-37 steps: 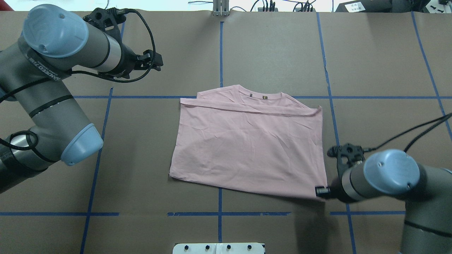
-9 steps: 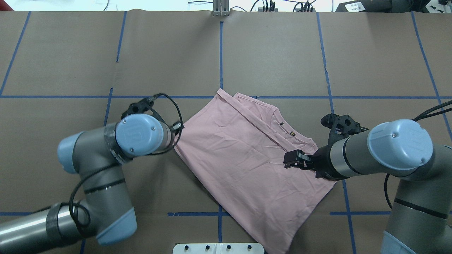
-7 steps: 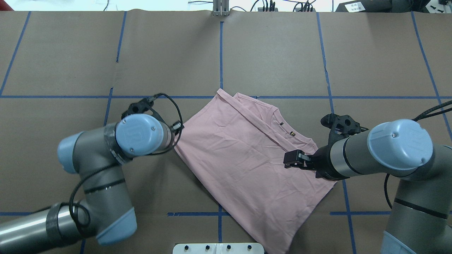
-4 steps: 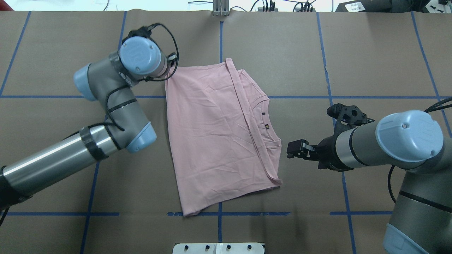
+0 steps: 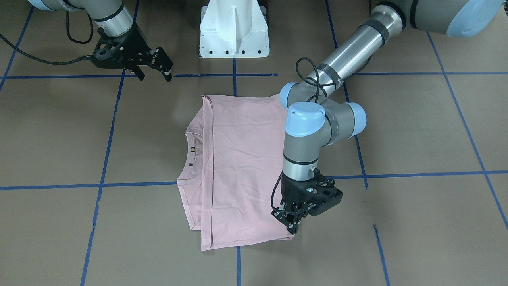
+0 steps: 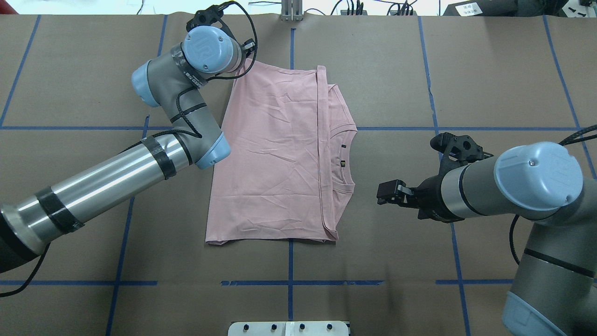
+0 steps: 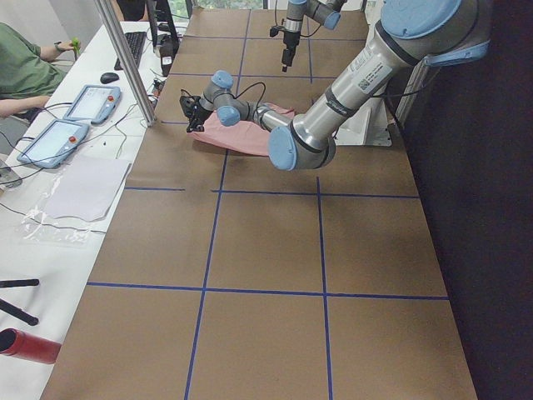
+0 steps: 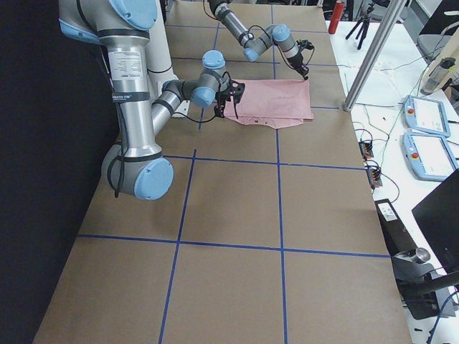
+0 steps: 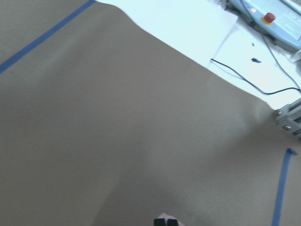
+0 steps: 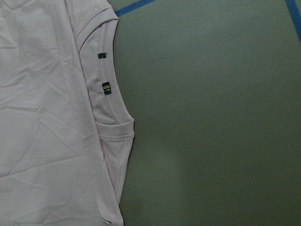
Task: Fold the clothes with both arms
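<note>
A: Where's the T-shirt (image 6: 270, 154)?

B: Flat on the table (image 6: 373, 70), approx. mid-width, nearer the far edge than the robot's edge. Folded, pink and creased, collar (image 6: 347, 158) twd the table's right end. A folded edge runs far-to-near just left of the collar.

A: Left gripper (image 5: 294, 227)?

B: Pointing down at the shirt's far-left corner. In the wrist view the fingertips (image 9: 160, 221) are together w/ a bit of pink cloth pinched btw them, so it's clamped on that corner. The left arm (image 6: 116, 172) reaches across the table's left half. In the overhead view its elbow overlaps the shirt's left edge.

A: Right gripper (image 6: 381, 194)?

B: Off the shirt, near its right side, approx. level w/ the collar, held above the table. Fingers apart, nothing btw them. The right arm (image 6: 513, 182) comes in from the near-right corner.

A: Other bits?

B: Two small labels (image 10: 106, 88) sit inside the collar. Blue tape lines (image 6: 466, 129) grid the brown table cover. The white base (image 5: 234, 28) stands mid-way along the robot's edge.
</note>
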`<state>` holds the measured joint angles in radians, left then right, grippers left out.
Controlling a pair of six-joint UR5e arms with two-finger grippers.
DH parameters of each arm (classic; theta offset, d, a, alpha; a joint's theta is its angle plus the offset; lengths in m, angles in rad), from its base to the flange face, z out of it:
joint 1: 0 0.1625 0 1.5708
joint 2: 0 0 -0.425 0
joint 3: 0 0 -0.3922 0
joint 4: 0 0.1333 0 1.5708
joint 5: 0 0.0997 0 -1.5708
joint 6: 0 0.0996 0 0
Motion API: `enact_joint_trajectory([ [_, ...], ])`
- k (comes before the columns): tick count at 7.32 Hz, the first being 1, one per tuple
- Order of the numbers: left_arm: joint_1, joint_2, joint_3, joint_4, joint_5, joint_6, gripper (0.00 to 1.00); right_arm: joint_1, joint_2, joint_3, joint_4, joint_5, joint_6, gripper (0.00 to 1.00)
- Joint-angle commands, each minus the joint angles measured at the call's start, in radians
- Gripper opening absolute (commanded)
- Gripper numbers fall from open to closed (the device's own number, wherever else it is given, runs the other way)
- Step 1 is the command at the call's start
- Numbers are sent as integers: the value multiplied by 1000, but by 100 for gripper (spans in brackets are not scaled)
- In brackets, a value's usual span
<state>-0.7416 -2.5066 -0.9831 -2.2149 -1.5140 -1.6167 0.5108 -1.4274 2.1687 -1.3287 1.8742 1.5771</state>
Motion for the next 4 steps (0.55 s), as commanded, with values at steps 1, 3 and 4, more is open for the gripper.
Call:
enact_joint_trajectory([
  [1, -4, -8, 20, -25, 1, 84, 100, -1, 7, -6, -3, -32, 0, 100],
  [3, -19, 47, -94, 29, -155, 90, 100, 2, 53, -62, -14, -53, -2, 100],
  [4, -19, 168, -288, 90, -232, 86, 100, 11, 58, -78, -14, -53, -9, 100],
])
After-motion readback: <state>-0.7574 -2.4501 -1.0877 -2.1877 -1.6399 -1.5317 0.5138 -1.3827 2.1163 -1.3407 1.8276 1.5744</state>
